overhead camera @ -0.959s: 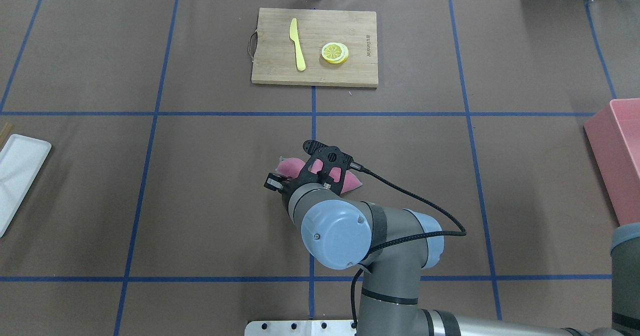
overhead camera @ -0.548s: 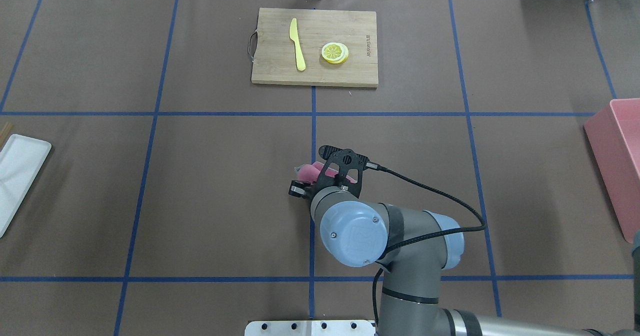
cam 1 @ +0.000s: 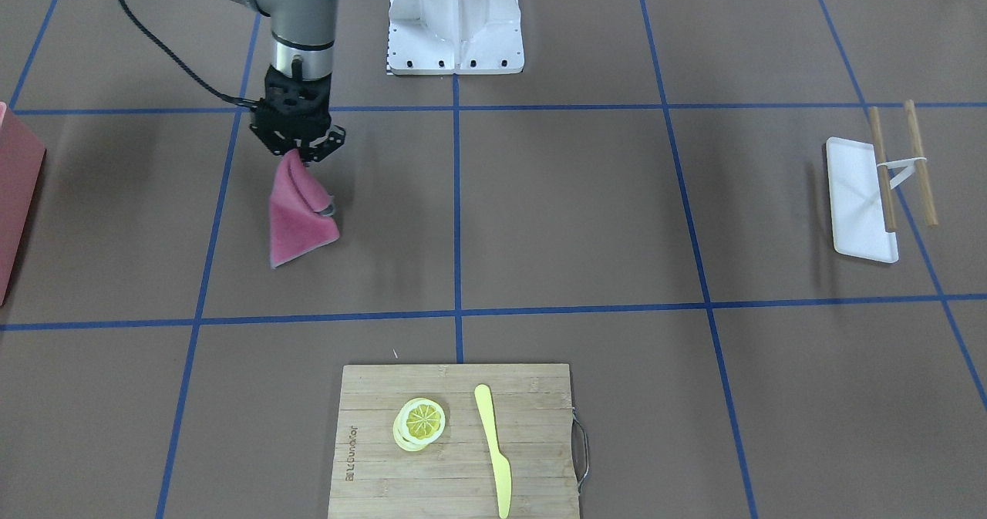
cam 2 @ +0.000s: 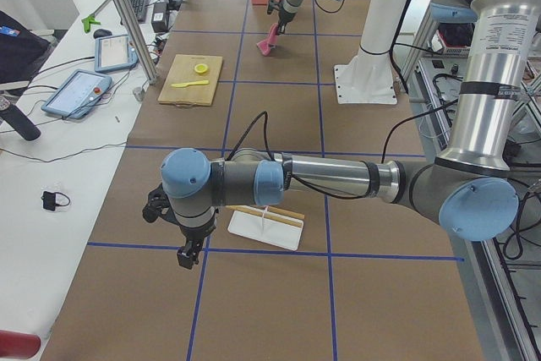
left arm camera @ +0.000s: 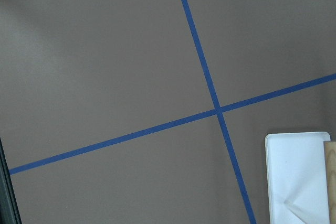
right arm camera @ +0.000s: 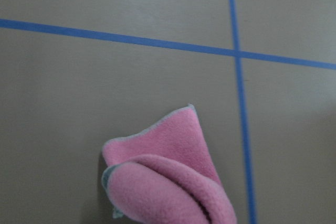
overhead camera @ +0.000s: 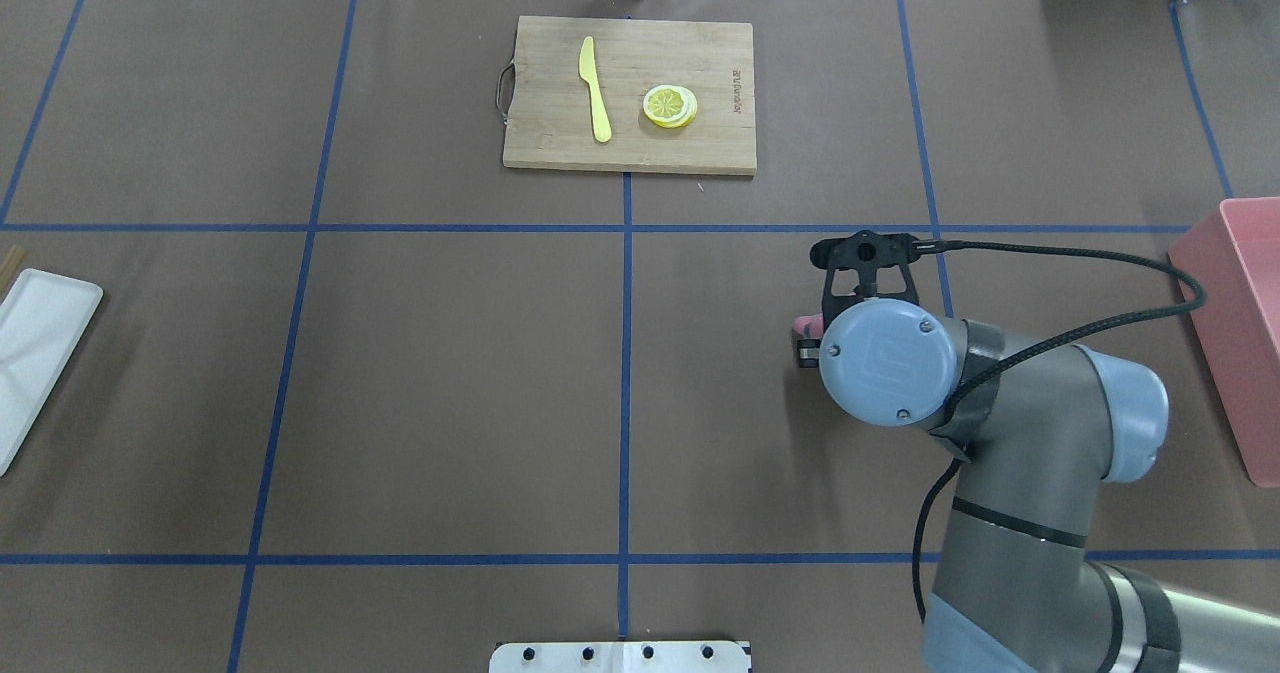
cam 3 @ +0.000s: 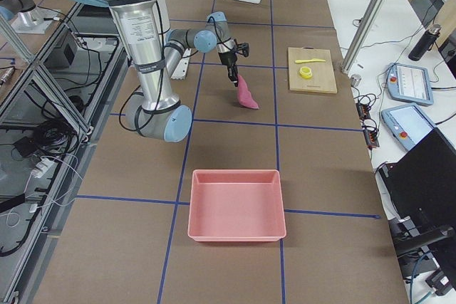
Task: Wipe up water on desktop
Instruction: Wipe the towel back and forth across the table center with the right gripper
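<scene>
The desktop is a wide brown surface crossed by blue tape lines; I see no water on it. My right gripper is shut on the top corner of a pink cloth, right of the table's centre line. The cloth hangs down folded, its lower end at or just above the desktop; I cannot tell whether it touches. It fills the bottom of the right wrist view. In the overhead view the wrist hides all but a sliver of the cloth. My left gripper shows only in the exterior left view, over a white tray; it is open.
A bamboo cutting board at the far middle carries a lemon slice and a yellow knife. A pink bin stands at the right edge. A white tray with two wooden sticks lies at the left end.
My right arm has swept to the right with the pink cloth, from the centre tape line into the square to its right. Nothing else has moved.
</scene>
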`<state>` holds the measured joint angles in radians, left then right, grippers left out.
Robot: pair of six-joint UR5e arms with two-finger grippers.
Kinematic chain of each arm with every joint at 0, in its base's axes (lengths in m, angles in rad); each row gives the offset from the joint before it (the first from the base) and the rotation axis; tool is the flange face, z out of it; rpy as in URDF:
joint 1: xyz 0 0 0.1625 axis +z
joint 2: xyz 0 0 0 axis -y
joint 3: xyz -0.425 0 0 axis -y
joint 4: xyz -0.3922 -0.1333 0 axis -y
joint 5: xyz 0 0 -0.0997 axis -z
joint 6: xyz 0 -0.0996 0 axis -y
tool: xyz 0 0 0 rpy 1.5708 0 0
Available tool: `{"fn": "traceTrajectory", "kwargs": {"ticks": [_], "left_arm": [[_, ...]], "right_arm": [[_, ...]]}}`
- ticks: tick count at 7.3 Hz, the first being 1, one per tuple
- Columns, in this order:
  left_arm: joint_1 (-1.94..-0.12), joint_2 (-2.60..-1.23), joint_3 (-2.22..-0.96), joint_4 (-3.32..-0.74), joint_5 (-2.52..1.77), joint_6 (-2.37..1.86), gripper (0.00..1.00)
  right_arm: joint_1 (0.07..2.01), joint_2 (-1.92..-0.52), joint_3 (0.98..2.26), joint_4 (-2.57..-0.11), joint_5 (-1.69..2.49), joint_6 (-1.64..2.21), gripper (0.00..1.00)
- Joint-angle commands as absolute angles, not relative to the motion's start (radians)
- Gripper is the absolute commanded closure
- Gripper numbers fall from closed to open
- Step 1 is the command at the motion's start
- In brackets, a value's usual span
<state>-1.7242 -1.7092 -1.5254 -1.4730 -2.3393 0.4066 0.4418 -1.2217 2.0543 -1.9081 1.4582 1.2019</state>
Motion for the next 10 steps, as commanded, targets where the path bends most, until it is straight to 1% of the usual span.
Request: {"fn": "traceTrajectory", "kwargs": {"ticks": [1, 2, 3, 5, 6, 7, 9, 10], "left_arm": [[-1.724, -1.709, -1.525, -1.474, -2.339, 0.407, 0.01], [-1.724, -1.709, -1.525, -1.474, -2.339, 0.407, 0.01], [-1.724, -1.709, -1.522, -1.476, -2.339, 0.405, 0.01], [-1.723, -1.709, -1.519, -1.482, -2.339, 0.402, 0.01], [-1.723, -1.709, -1.519, -1.482, -2.339, 0.402, 0.01], [-1.723, -1.709, -1.517, -1.482, -2.339, 0.402, 0.01], [-1.723, -1.709, -1.514, -1.482, -2.339, 0.402, 0.01], [-1.723, -1.709, -1.514, -1.482, -2.341, 0.402, 0.01]], "right_arm": [[0.526, -1.378, 2.109, -2.003, 1.459, 1.041, 1.0], [0.529, -1.394, 2.106, -2.009, 1.454, 1.028, 1.0], [0.526, -1.37, 2.111, -2.005, 1.462, 1.037, 1.0], [0.49, -1.173, 2.077, -2.0, 1.533, 1.172, 1.0], [0.436, -1.073, 2.025, -1.991, 1.534, 1.274, 1.0], [0.401, -0.99, 1.96, -1.906, 1.534, 1.367, 1.0], [0.35, -0.921, 1.854, -1.671, 1.519, 1.518, 1.0], [0.324, -0.847, 1.798, -1.657, 1.484, 1.578, 1.0]]}}
